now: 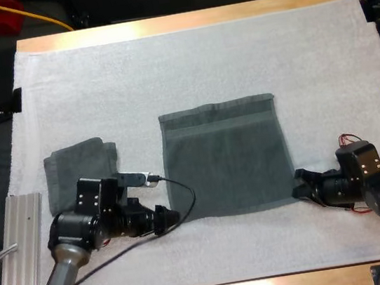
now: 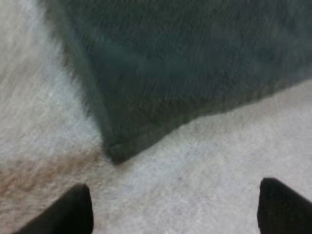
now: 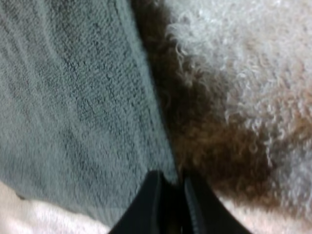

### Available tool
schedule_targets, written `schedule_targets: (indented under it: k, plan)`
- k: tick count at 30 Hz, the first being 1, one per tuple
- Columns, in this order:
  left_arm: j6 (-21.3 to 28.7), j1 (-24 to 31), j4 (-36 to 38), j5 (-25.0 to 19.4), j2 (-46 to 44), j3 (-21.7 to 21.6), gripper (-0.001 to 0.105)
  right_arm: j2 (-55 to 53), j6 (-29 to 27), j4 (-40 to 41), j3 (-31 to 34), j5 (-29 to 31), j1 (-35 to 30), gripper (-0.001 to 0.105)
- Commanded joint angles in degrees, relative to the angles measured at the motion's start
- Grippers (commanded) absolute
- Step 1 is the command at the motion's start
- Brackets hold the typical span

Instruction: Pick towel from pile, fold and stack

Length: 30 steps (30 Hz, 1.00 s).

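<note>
The flat towel (image 1: 224,159) was matt, dark grey-green terry cloth, finely looped, with a smoother woven band near its far edge and a stitched hem. The folded towel (image 1: 81,170) was of the same dull cloth. The white mat (image 1: 185,58) was soft fabric with a curly, fuzzy pile. The tabletop (image 1: 187,19) showed as pale, smooth wood with a slight sheen. A ribbed rail (image 1: 25,229) beside the mat was bare brushed metal. The left jaws and right jaws were smooth matt black, seemingly plastic.

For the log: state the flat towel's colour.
The flat towel is dark grey-green; the high view shows it best.
</note>
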Motion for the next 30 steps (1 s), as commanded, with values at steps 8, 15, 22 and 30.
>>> schedule_targets:
  k: [8, 15, 22, 30]
  plan:
    - [-1.0, -0.2, -7.1, 3.3, 10.5, 0.0, 0.067, -0.4, -0.9, 0.5, 0.2, 0.0, 0.0, 0.0]
    - [-1.8, -0.2, -10.1, 6.3, 19.3, 0.0, 0.067, -0.4, -1.1, 0.5, 0.2, 0.0, 0.0, 0.0]
    - [-2.1, -0.2, -13.0, 10.4, 26.2, 0.0, 0.067, -0.4, -1.1, 0.5, 0.2, 0.0, 0.0, 0.0]
    - [-2.1, -0.2, -14.2, 14.4, 28.8, 0.0, 0.067, -0.4, -1.1, 0.5, 0.2, 0.0, 0.0, 0.0]
